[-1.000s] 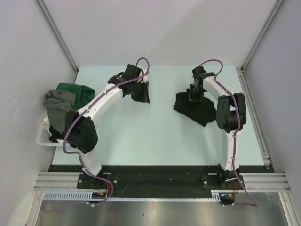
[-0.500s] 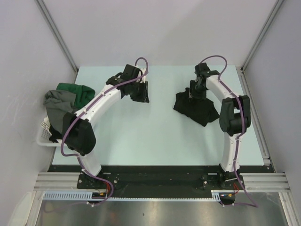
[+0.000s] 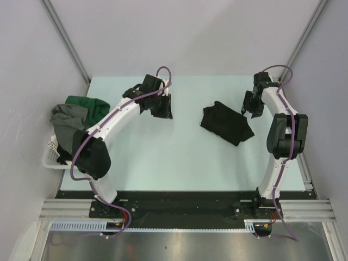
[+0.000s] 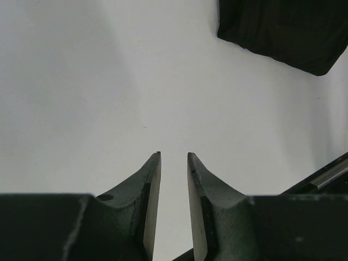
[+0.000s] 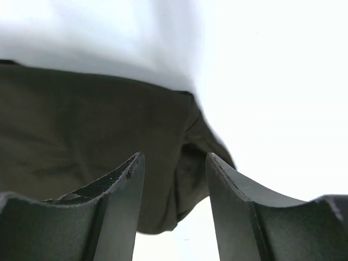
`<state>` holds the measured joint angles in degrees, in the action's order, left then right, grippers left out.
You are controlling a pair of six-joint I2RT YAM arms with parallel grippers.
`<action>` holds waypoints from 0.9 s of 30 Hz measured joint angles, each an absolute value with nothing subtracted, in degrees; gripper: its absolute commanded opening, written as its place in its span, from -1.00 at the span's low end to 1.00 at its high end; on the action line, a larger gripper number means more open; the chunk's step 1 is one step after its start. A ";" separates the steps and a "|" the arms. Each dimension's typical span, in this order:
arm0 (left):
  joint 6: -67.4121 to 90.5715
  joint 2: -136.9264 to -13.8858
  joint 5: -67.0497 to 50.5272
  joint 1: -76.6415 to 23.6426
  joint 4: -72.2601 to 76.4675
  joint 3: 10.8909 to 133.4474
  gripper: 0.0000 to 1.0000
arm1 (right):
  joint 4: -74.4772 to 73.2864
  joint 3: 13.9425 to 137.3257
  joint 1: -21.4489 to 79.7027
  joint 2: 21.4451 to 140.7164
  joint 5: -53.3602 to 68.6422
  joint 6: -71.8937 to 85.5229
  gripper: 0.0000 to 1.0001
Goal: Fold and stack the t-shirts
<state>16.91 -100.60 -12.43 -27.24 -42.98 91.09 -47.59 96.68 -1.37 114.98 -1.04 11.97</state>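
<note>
Right end effector (image 5: 174, 157) released, jaws apart beside crumpled black t-shirt (image 3: 225, 123) on surface (image 3: 179, 152); left end effector (image 4: 174, 154) narrowly parted, empty.

Middle-right: crumpled black cloth t-shirt (image 3: 225, 122) on the pale flat table (image 3: 179, 157).
Left edge: white slatted plastic basket (image 3: 50, 156), heaped green and grey cloth shirts (image 3: 73, 115) in it, well apart.

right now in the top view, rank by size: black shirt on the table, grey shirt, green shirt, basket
1. black shirt
2. grey shirt and green shirt, too alike to split, both partly hidden
3. basket, only a corner showing
</note>
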 measured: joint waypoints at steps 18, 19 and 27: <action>16.91 -100.60 -12.21 -27.24 -43.94 91.11 -0.38 | -44.23 95.44 -4.43 119.52 2.11 11.49 0.09; 16.91 -100.60 -12.21 -27.24 -43.97 91.15 -0.38 | -44.14 95.13 -4.67 119.55 2.26 11.49 0.09; 16.88 -100.60 -12.21 -27.24 -44.36 91.79 -0.38 | -42.65 93.41 -5.50 120.75 3.81 11.46 0.09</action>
<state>16.88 -100.60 -12.21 -27.24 -44.36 91.79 -42.65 93.41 -5.50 120.75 3.81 11.46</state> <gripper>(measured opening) 0.309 0.545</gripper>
